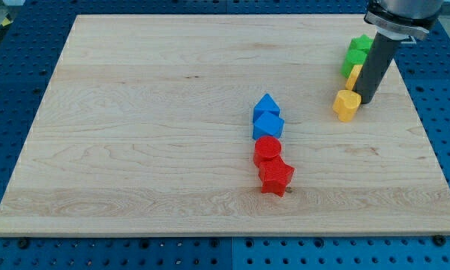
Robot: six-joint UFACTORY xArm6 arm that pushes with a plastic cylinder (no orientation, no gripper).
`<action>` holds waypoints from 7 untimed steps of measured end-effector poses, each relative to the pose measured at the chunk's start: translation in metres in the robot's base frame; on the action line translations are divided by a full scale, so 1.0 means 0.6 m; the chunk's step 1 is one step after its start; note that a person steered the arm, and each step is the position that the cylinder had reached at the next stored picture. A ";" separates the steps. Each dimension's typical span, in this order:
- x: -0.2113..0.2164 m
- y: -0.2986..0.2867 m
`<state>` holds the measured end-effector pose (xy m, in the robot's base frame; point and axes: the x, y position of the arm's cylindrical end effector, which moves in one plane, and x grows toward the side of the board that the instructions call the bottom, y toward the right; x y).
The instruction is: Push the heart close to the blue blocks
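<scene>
1. Yellow heart (346, 104): small moulded block, smooth matte sides, lobed top face. It lies on the view's right part of the board, well apart from the blue blocks to its left, with my tip (364, 101) touching or just beside its right edge.
2. Red star (276, 178): nearest block, towards the view's bottom, pointed outline, matte red. It touches the red block above it.
3. Red cylinder (268, 149): round top face, squat body, set between the star and the blue pair.
4. Blue block, lower (268, 125): angular, faceted faces, shape not certain, touching the red cylinder.
5. Blue block, upper (265, 105): peaked outline, pressed against the lower blue one. Items 2 to 5 form one column near the board's middle.
6. Rod (375, 71): straight, dark, smooth cylinder, standing upright from a grey mount at the view's top right. It carries no jaws; nothing opens or closes.
7. Second yellow block (353, 75): partly hidden behind the rod, shape unclear.
8. Green blocks (357, 52): two, stacked in line towards the view's top, bright, one star-shaped and one round.
9. Board (150, 112): pale wood, fine lengthwise grain, rectangular.
10. Table (22, 75): blue perforated surface around the board.
</scene>
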<state>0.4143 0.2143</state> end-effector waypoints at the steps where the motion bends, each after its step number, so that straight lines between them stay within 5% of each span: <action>1: 0.006 0.031; 7: 0.020 -0.046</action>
<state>0.4261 0.1868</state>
